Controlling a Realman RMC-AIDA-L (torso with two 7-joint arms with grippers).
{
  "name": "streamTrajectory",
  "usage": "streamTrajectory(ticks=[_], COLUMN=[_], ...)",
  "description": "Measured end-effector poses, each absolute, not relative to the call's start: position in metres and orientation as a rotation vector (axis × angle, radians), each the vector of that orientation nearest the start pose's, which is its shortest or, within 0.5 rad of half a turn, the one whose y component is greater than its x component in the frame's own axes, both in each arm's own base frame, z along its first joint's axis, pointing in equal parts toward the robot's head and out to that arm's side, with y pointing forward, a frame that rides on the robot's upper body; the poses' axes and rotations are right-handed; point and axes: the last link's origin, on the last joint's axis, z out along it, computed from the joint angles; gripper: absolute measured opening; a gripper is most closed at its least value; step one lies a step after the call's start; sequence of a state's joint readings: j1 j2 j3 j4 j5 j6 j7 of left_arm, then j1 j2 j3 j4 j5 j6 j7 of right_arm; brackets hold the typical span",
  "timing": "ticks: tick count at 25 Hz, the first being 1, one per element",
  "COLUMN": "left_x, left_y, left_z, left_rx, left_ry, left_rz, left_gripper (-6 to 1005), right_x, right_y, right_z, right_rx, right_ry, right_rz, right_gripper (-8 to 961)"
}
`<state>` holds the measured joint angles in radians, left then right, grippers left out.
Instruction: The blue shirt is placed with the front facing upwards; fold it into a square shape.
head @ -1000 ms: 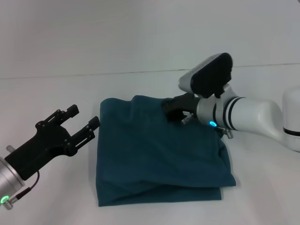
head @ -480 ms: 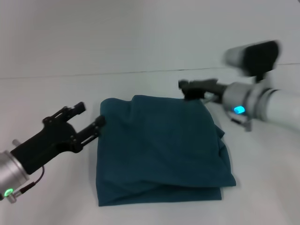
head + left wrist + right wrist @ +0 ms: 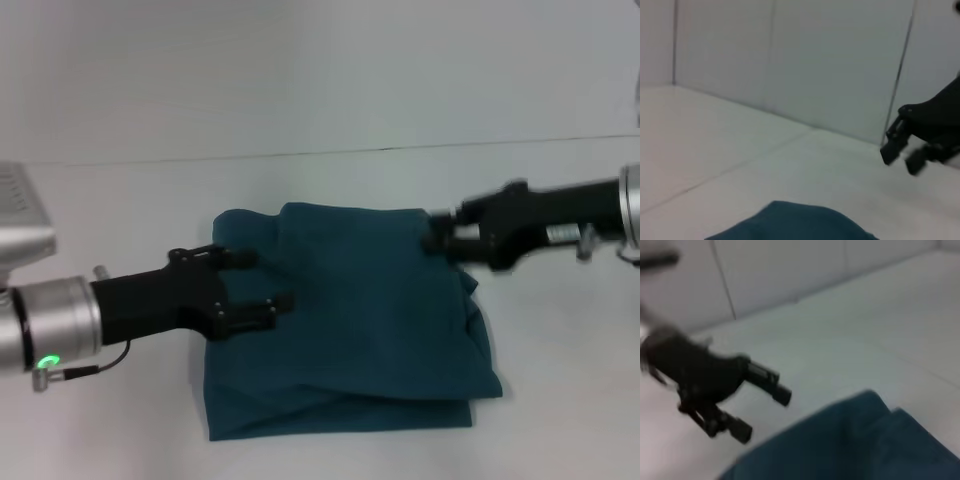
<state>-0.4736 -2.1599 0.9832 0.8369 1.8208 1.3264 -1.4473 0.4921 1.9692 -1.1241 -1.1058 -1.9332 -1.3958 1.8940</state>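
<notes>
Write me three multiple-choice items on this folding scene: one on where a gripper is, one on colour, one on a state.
1. Where is the left gripper?
A. Over the shirt's left edge
B. Far off the table
C. Over the shirt's right edge

2. What colour is the blue shirt?
A. Bright red
B. Dark teal-blue
C. White

3. How does the shirt lie?
A. Spread flat, sleeves out
B. Hanging from a gripper
C. Folded into a rough square

Answers: 1 A, its open fingers reach over the cloth from the robot's left. 2 B, plain teal cloth on the white table. 3 C, stacked layers show along the near edge, while the right gripper sits at the far right corner.
</notes>
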Motion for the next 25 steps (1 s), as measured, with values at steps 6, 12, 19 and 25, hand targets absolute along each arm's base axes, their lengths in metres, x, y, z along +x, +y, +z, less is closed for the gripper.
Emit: streamTrajectory(ticks=[6,12,19,25], left_x=[-0.216,-0.216,-0.216,-0.217], left_y=[0.358,0.359,0.358,0.356], left_z=[-0.033,-0.037,-0.046,-0.047], left_rx=[-2.672,-2.694,-2.726,-2.725], left_ry=[-0.525,-0.529,-0.515,-0.524], left_rz=[-0.599,-0.554,-0.491,-0.493], left_gripper=[810,830,838,838], right_x=[0.212,0.218,0.224,0.225], right_y=[0.357,0.352,0.351,0.35], right_z=[0.026,0.014,0.016,0.015], right_rx=[-2.744,-2.733,-2.7,-2.691], right_ry=[0.553,0.591,0.617,0.619], right_rz=[0.133,0.152,0.179,0.186], right_gripper=[453,708,866,940])
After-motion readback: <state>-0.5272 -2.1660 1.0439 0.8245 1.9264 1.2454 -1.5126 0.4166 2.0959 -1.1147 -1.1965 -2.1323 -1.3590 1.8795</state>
